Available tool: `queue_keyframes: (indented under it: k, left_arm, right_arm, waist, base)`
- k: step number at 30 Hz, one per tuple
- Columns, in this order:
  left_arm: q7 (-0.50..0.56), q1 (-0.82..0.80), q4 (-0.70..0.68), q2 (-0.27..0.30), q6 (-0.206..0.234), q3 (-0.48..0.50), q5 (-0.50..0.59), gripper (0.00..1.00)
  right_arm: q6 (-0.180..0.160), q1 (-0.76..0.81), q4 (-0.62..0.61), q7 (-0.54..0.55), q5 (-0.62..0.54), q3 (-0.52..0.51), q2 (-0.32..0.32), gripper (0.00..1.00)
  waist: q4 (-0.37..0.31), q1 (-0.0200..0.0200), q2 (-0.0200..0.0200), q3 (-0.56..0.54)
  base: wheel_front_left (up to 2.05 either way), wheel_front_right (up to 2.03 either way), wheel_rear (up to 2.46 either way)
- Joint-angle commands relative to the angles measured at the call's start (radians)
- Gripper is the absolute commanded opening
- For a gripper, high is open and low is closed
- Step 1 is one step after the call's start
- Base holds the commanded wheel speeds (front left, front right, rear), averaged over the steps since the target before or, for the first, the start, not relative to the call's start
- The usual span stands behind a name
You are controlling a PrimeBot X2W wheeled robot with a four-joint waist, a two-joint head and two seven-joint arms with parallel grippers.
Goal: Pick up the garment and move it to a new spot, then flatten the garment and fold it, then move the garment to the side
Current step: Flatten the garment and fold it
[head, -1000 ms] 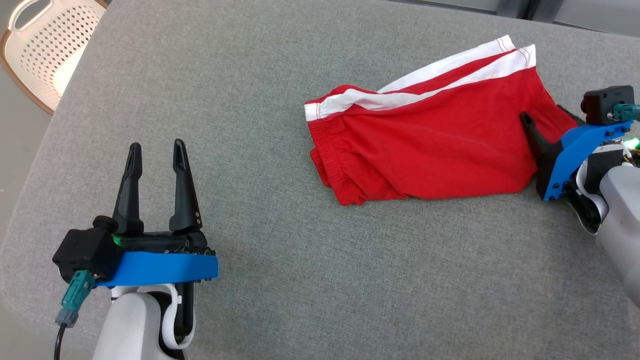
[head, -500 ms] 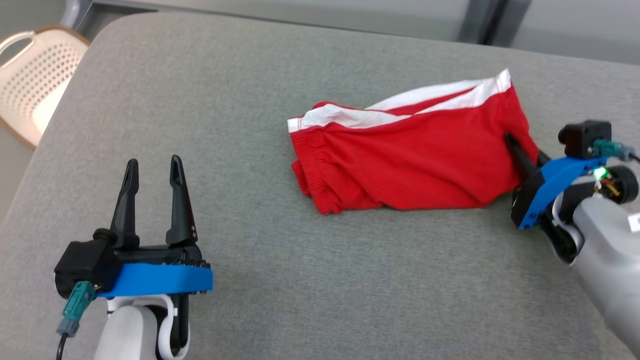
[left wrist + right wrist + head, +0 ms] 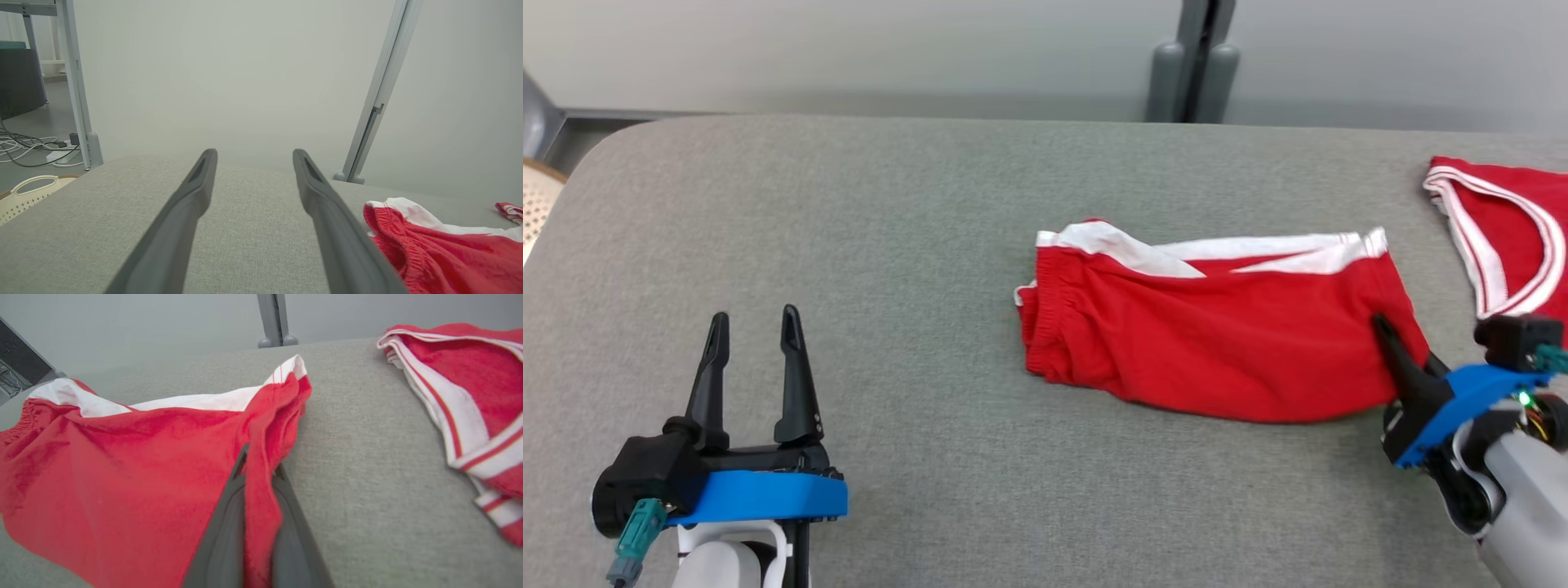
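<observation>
Right gripper [image 3: 260, 467] pinches the hem of the white-striped red cotton shorts [image 3: 1217, 359] lying toward three o'clock on the grey fabric table [image 3: 849, 245]; that thin pinch could slip, bunching them.

The head camera has lifted, bringing the wall [image 3: 849, 49], a post [image 3: 1194, 61] and a second garment [image 3: 1511, 229], far right, into view. The right gripper [image 3: 1382, 331] has swung the shorts [image 3: 1209, 359] parallel to the table's [image 3: 849, 245] far edge; their white stripe has folded.
</observation>
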Motion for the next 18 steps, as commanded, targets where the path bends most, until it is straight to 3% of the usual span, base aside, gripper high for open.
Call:
queue_keyframes:
  k: [1, 8, 18]
  left_arm:
    - [-0.004, 0.009, 0.003, 0.0, -0.006, 0.01, 0.008, 1.0]
    - [-0.004, 0.019, 0.002, 0.0, -0.012, 0.006, 0.002, 1.0]
    - [-0.004, 0.023, 0.012, 0.0, -0.015, -0.01, -0.01, 1.0]
  right_arm:
    - [0.0, 0.041, -0.009, -0.005, -0.004, -0.033, -0.015, 0.0]
    - [0.0, 0.126, -0.001, -0.005, -0.043, -0.159, -0.038, 0.0]
    - [0.0, 0.123, -0.048, -0.005, -0.114, -0.218, 0.012, 0.0]
  waist:
    - [-0.024, 0.0001, 0.0, -0.02]
    - [-0.027, 0.0001, 0.0, -0.029]
    - [-0.011, 0.0001, 0.0, -0.045]
  base:
    - [0.0, 0.0, 0.0]
    - [0.0, 0.0, 0.0]
    - [0.0, 0.0, 0.0]
